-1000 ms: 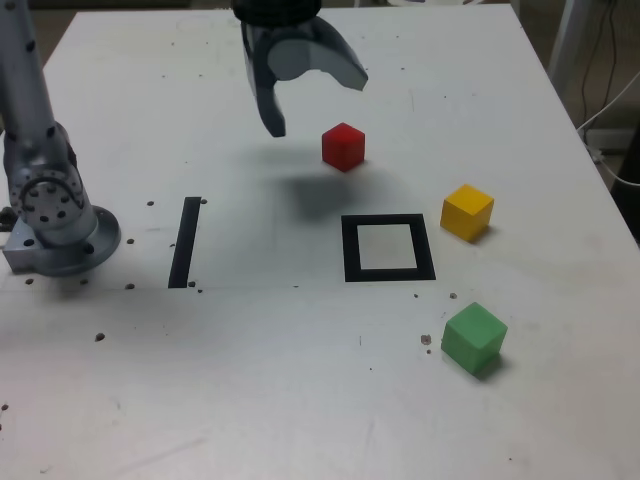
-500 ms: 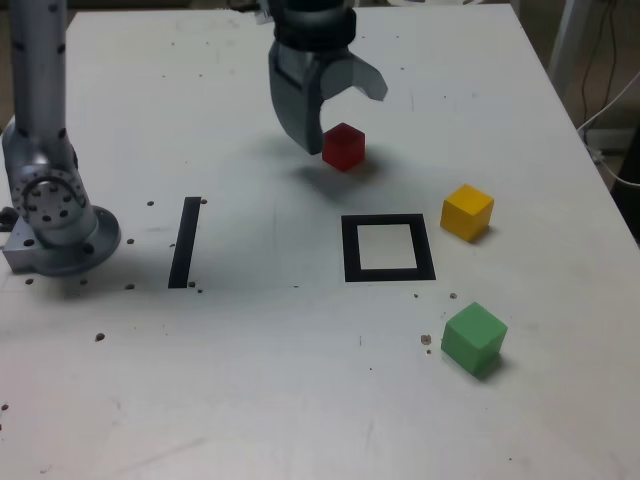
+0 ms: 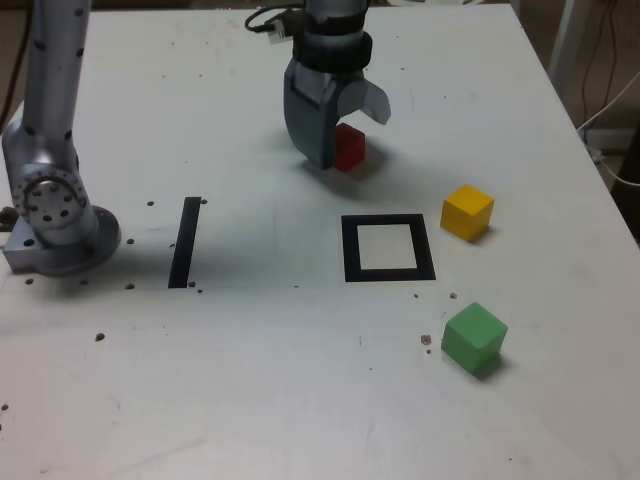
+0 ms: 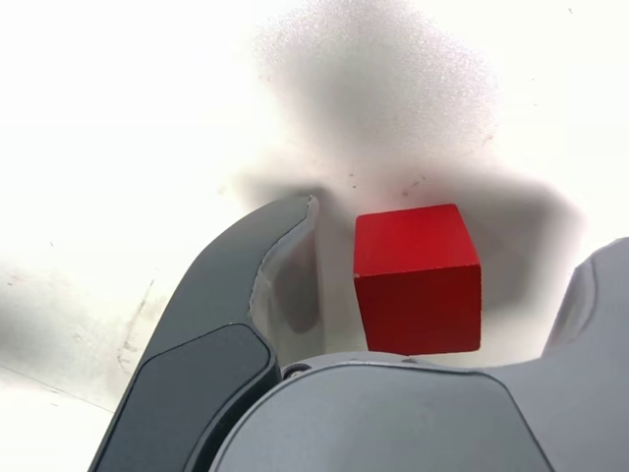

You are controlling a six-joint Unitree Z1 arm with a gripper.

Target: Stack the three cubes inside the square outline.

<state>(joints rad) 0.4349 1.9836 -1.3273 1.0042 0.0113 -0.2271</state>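
With jaws parted well beyond the cube's width and holding nothing, the gripper (image 4: 442,295) straddles the red cube (image 4: 418,295), the yellow cube (image 3: 467,213) and green cube (image 3: 474,338) lying nearer the worktop's (image 3: 250,400) exterior-view right edge, the square outline (image 3: 388,275) bare between.

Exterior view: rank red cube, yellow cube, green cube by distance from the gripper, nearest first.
1. Red cube: right by the gripper, partly hidden behind one jaw.
2. Yellow cube: toward the exterior view's right, beside the square outline.
3. Green cube: farthest, lower on the exterior view's right.
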